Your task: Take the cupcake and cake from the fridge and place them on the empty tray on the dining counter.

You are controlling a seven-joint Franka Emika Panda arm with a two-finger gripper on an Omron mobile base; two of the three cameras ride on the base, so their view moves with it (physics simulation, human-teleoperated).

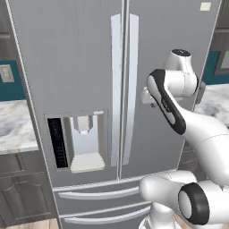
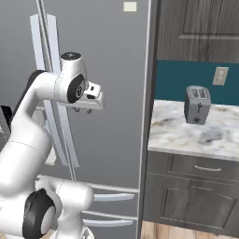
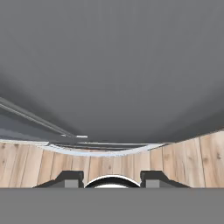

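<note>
Fridge [image 1: 80, 67]: doors closed, its grey face right in front of my fingers [image 3: 112, 178].
Fingers: apart, nothing between them, pointing down along the door toward the wood floor [image 3: 183, 159].
Handles [image 1: 123, 89]: upright, beside my hand.
Toaster [image 2: 197, 104]: on the marble surface [image 2: 186, 133] past the fridge's edge.

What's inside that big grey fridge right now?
Nothing inside can be seen: both doors of the fridge are shut, handles side by side, so its contents are hidden. Outside, the door shows a water dispenser and drawers below.
</note>
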